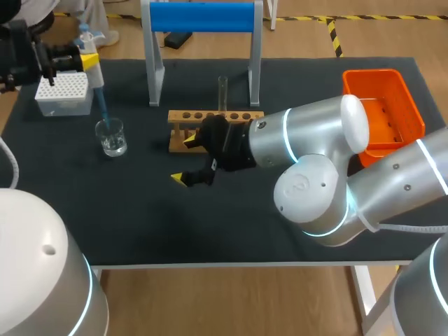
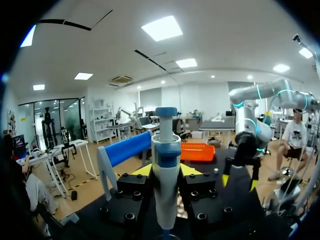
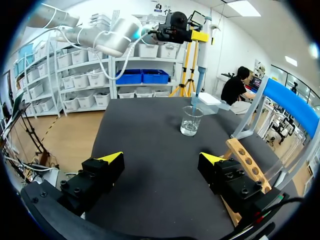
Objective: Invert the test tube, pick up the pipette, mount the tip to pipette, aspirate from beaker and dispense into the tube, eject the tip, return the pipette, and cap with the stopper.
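My left gripper (image 1: pixel 82 59) is shut on the white and blue pipette (image 2: pixel 166 165), which stands upright between its fingers. The pipette's blue tip (image 1: pixel 102 108) reaches down into the glass beaker (image 1: pixel 111 136) at the table's left. The right wrist view has the beaker (image 3: pixel 191 121) ahead of my right gripper, with the pipette (image 3: pixel 202 55) above it. A clear test tube (image 1: pixel 222 93) stands upright in the wooden rack (image 1: pixel 215 119). My right gripper (image 1: pixel 185 160) hovers open and holds nothing, just in front of the rack's left end (image 3: pixel 245 162).
A white tip box (image 1: pixel 63 94) sits at the back left, behind the beaker. A stand with a blue roll (image 1: pixel 203 17) rises behind the rack. An orange basket (image 1: pixel 402 105) lies at the back right, beyond my right arm.
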